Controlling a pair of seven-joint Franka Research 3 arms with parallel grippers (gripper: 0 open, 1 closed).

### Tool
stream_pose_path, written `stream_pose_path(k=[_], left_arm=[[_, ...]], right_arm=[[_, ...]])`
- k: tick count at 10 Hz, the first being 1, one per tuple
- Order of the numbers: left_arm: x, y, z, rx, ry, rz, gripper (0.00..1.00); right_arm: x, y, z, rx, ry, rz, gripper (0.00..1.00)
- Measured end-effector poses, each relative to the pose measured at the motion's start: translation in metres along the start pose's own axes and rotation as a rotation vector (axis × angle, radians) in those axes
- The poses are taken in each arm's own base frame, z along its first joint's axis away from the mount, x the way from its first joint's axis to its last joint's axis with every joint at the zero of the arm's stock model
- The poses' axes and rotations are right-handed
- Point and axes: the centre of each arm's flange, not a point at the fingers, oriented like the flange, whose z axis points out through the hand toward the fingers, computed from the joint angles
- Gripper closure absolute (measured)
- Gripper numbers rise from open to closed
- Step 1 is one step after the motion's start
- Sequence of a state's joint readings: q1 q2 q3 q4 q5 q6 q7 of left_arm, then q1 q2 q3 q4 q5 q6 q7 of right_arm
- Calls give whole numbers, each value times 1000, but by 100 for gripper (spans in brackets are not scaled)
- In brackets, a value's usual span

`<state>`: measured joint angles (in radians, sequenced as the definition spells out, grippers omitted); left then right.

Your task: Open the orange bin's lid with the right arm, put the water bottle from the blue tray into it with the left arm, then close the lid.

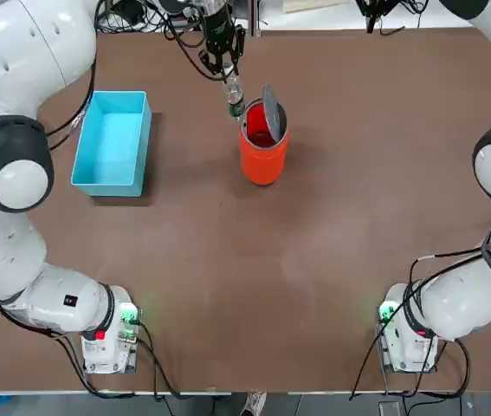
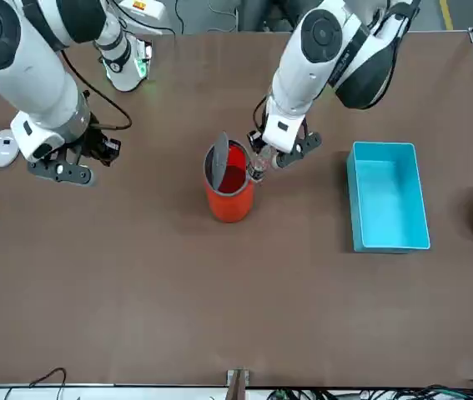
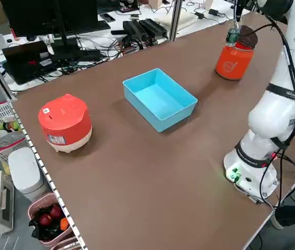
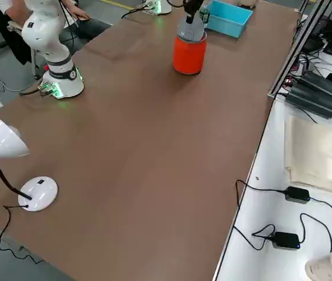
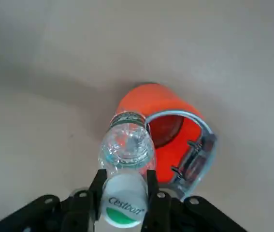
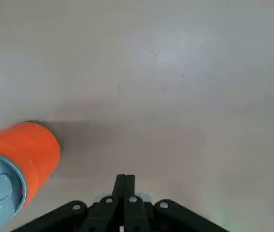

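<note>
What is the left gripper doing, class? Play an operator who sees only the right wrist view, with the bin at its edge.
Observer: The left gripper holds the bottle by its cap, just beside the bin's open mouth.
Operator: Is the lid fully open?
Observer: The lid stands tipped up on edge; the red inside shows.
Operator: Anything left in the tray?
Observer: No, the tray is empty. Your right gripper sits shut, well clear of the bin.
</note>
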<state>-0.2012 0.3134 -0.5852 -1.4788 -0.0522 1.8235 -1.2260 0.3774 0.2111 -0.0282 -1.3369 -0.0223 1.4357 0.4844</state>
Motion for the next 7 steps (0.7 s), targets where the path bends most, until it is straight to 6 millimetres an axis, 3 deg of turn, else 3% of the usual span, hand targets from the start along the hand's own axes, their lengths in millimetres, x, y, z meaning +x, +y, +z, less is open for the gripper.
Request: stream_pose_path(k=[3, 7], left_arm=[[-24, 18, -5, -61, 11, -51, 63], [-23, 30, 36, -43, -34, -56, 63]], right_arm=[[0, 0, 0, 0, 0, 0, 99], [0, 0, 0, 0, 0, 0, 99]])
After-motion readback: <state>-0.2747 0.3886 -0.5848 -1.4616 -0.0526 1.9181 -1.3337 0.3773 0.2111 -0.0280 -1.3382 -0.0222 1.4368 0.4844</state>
